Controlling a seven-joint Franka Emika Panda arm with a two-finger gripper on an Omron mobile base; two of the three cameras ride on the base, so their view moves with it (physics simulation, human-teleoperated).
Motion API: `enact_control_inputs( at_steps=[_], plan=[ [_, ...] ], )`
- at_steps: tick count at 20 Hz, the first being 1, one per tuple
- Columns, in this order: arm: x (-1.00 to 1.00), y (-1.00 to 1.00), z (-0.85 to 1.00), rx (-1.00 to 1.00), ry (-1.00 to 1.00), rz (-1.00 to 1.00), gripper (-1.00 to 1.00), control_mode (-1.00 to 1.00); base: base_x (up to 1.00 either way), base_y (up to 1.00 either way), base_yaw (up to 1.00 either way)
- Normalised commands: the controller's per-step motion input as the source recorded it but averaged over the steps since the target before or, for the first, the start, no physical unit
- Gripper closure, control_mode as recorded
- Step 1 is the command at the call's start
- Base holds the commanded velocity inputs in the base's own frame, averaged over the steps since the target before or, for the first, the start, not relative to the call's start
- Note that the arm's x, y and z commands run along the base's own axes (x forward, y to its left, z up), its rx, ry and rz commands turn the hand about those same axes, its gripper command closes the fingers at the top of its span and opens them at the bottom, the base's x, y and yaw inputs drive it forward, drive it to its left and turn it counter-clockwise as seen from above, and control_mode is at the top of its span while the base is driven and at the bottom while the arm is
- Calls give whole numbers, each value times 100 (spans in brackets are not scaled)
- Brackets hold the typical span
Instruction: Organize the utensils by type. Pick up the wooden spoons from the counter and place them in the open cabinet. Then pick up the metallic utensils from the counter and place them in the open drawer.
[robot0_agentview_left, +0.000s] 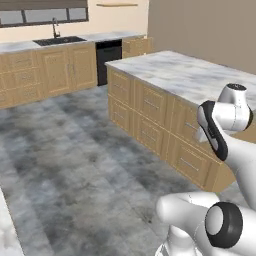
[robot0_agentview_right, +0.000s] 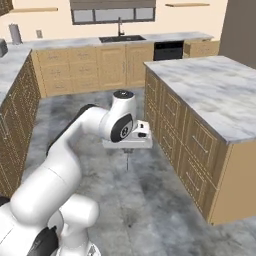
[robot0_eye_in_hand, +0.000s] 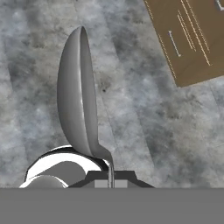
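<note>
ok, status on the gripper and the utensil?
Gripper shut on silver spoon, bowl pointing away from the hand. Hand hangs over grey floor, beside island cabinets. Nothing in the way.

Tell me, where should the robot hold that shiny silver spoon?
By the thin handle, as the tool does now, pinching the flat stem from both sides at the end near the bowl. The silver spoon has a wide, rounded, slippery bowl, hard to pinch; the narrow stem fits between the fingertips.
</note>
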Motion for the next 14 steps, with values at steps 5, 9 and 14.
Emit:
enact_control_inputs(
  at_steps=[5, 9, 14],
  plan=[
    [0, 0, 0, 0, 0, 0, 100, 100, 30, -12, -31],
    [0, 0, 0, 0, 0, 0, 100, 100, 37, 0, -9],
    [0, 0, 0, 0, 0, 0, 100, 100, 81, 27, -13]
  ],
)
